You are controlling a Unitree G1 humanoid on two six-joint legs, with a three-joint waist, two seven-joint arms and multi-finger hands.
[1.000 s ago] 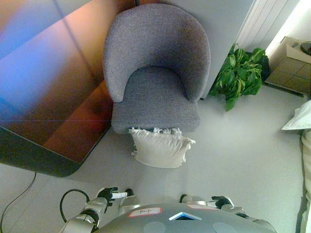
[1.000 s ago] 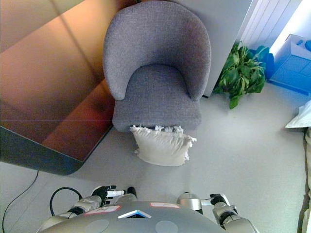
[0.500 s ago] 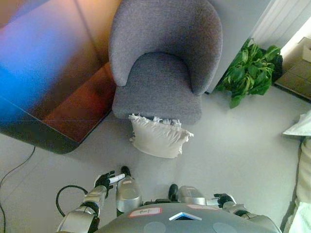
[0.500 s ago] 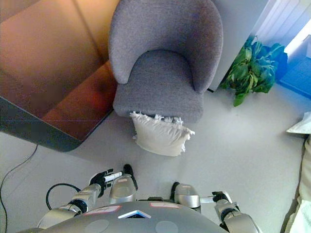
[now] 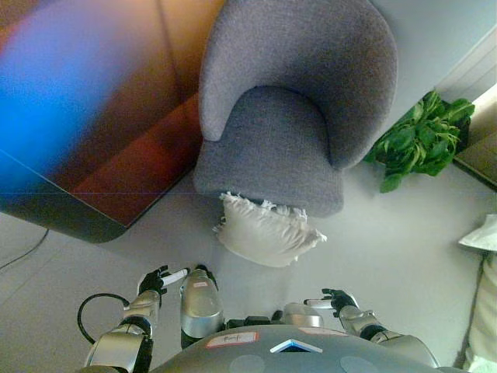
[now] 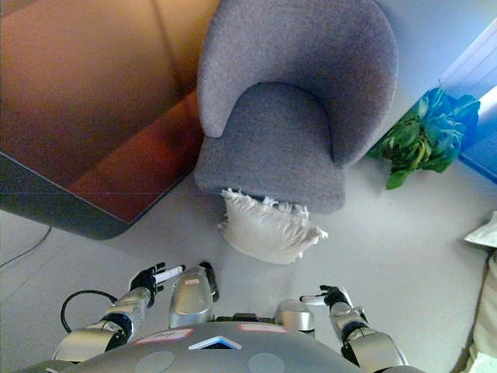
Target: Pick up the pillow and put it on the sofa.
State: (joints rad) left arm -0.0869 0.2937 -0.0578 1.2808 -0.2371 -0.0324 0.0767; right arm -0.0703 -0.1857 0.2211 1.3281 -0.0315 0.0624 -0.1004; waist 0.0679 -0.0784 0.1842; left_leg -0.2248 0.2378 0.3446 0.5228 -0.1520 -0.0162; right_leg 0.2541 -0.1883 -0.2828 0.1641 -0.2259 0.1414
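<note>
A cream pillow [image 5: 268, 231] with a fringed top edge lies on the grey floor, leaning against the front of a grey armchair [image 5: 287, 124]. The armchair's seat holds nothing. My left hand [image 5: 154, 280] hangs low at the lower left, fingers relaxed and holding nothing. My right hand [image 6: 330, 298] shows at the lower right, also with loose fingers and nothing in it. Both hands are well short of the pillow, on either side of it.
A dark wooden panel [image 5: 85, 116] with a rounded corner fills the left. A green potted plant [image 5: 419, 140] stands right of the armchair. Pale cloth [image 5: 481, 237] shows at the right edge. Grey floor [image 5: 388, 249] lies around the pillow.
The camera has shifted, so the armchair and pillow now sit further right and a little nearer. Both hands show higher in the views, the right one more fully.
</note>
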